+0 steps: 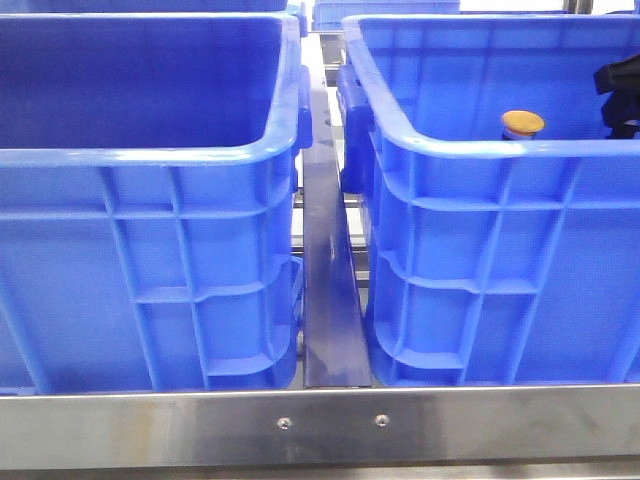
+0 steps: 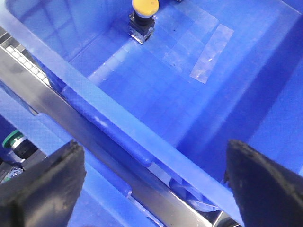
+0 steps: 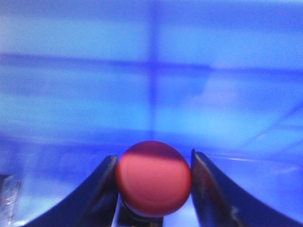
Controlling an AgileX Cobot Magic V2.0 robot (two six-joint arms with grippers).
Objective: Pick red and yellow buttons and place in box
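The yellow button (image 1: 522, 123), with a domed cap, stands inside the right blue crate (image 1: 480, 150), just behind its near rim. In the left wrist view the yellow button (image 2: 143, 9) stands upright on that crate's floor, far from the fingers. My left gripper (image 2: 154, 182) is open and empty, hovering above the two crate rims and the metal rail between them. My right gripper (image 3: 154, 191) is shut on the red button (image 3: 154, 177), its fingers (image 3: 102, 194) pressing both sides of the round cap, with a blue crate wall close behind. The left blue crate (image 1: 150, 155) holds a green-capped button.
A steel rail (image 1: 330, 300) runs between the crates and a steel bar (image 1: 320, 425) crosses the front. A black part of the right arm (image 1: 620, 90) shows inside the right crate. A green-capped button (image 2: 14, 140) lies in the left crate. Clear tape strips (image 2: 210, 52) are on the crate floor.
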